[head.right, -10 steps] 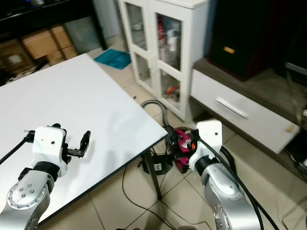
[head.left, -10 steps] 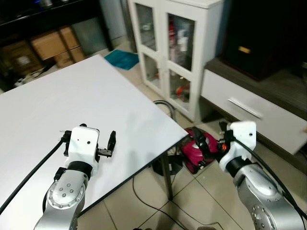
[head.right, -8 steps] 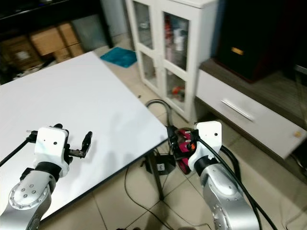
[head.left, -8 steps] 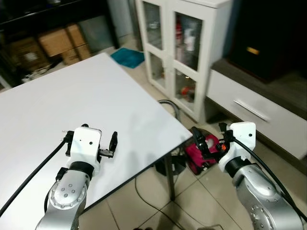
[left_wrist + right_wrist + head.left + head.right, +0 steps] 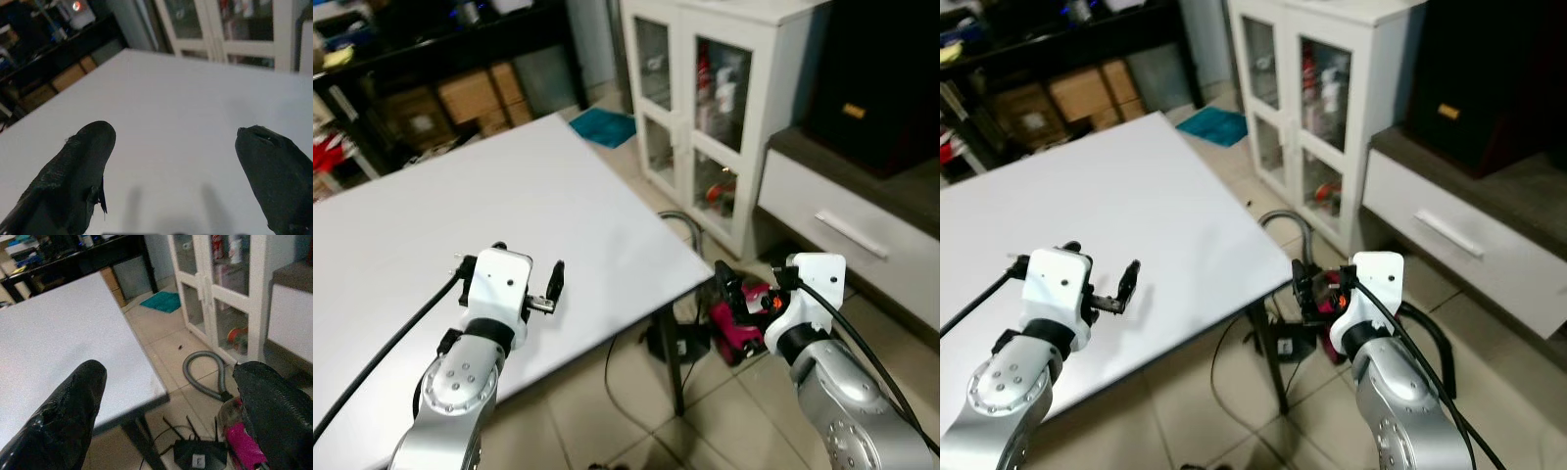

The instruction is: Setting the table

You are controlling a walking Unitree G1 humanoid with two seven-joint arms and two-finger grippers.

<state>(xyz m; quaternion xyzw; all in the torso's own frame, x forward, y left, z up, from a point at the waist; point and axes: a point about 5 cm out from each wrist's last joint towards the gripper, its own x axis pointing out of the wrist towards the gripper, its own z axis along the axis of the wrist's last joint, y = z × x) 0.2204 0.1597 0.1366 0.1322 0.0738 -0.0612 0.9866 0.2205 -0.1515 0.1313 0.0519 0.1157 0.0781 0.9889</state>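
A bare white table spreads before me, with nothing standing on it. My left gripper hovers low over the table's near right part, open and holding nothing; the left wrist view looks between its two black fingers across the white top. My right gripper hangs off the table's right corner, above the tiled floor, also open and empty. The right wrist view takes in the table corner and the floor beyond it.
A white glass-door cabinet stands right of the table, with a low white drawer unit beside it. A magenta vacuum, a grey hose and cables lie by the table leg. A teal mat and cardboard boxes sit behind.
The whole picture has shifted, so the camera has moved; more of the dark shelving at the back left is in view. Both grippers keep their pose and stay open.
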